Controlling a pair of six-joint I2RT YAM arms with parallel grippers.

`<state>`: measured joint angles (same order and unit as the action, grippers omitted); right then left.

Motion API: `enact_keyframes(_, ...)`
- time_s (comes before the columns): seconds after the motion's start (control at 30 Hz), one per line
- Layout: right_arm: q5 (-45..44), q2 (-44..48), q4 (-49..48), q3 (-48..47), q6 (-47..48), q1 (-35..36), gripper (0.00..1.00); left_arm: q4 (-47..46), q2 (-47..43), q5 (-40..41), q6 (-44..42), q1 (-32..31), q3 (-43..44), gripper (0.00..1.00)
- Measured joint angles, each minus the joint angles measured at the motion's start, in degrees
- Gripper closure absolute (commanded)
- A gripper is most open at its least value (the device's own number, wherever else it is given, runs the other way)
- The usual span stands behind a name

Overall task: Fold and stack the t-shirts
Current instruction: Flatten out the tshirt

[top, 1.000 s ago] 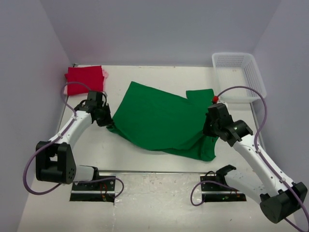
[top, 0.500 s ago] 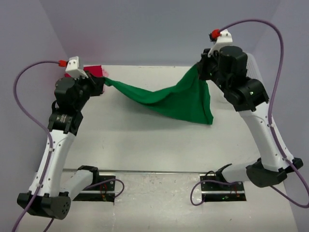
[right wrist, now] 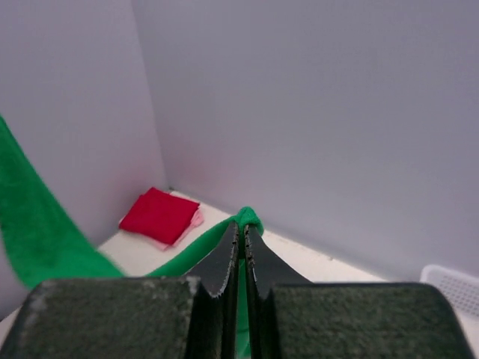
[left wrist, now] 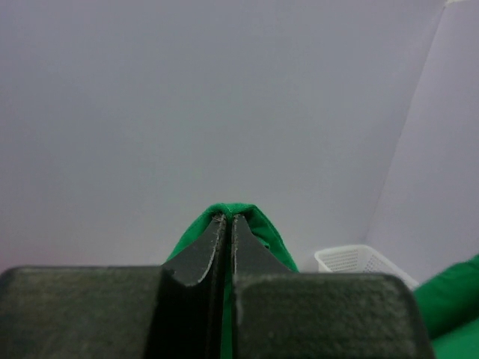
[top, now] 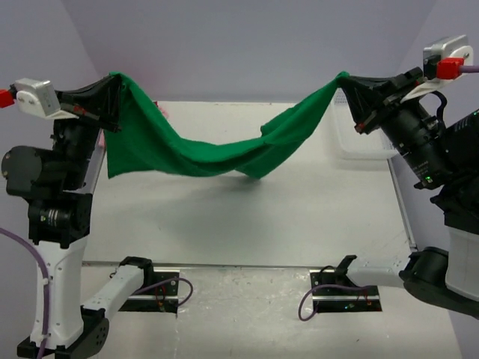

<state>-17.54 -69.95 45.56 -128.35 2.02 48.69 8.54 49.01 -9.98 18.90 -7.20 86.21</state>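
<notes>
Left gripper (left wrist: 227,221) and right gripper (right wrist: 241,226) each clamp the green shirt (top: 202,153), slung sagging between them (mid-air). The red shirt (right wrist: 159,215) lies on the pink shirt (right wrist: 193,224). The inside of the basket (left wrist: 352,258) is unseen.

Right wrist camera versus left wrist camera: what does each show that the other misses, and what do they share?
Only the right wrist view: the folded red shirt lying on the pink shirt, off in a far corner, and the right gripper shut on cloth. Only the left wrist view: the left gripper shut on cloth, nothing else new. Both: the green shirt pinched at the gripper tips, and part of the white basket.
</notes>
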Motion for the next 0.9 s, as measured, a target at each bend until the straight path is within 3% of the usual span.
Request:
enact_keyframes(0.1,-1.46,-4.94,-3.13,-5.31,4.24,-1.29,1.0,-2.56,6.91,1.33,-1.73,0.0,1.4,1.0)
enact_keyframes(0.23,-0.31,-19.34,-8.37,-17.99,8.24,-8.28,1.0,-5.46,21.9,3.26,-3.98,0.35,4.07,1.0)
enact_keyframes(0.33,2.86,-26.6,-13.11,-16.7,9.2,-15.67,1.0,-5.01,33.94,3.65,-5.53,1.2,8.72,1.0)
enact_keyframes(0.5,6.67,-36.33,-14.27,-16.59,9.18,-24.48,1.0,-2.03,50.31,3.28,-8.37,2.67,24.46,1.0)
enact_keyframes(0.77,10.16,-34.64,-17.7,-16.72,9.55,-27.78,1.0,-1.29,54.25,2.54,-9.6,6.93,39.15,1.0)
enact_keyframes(0.9,11.82,-31.06,-19.5,-16.31,9.14,-29.42,1.0,-2.93,52.02,1.86,-9.77,8.11,39.26,1.0)
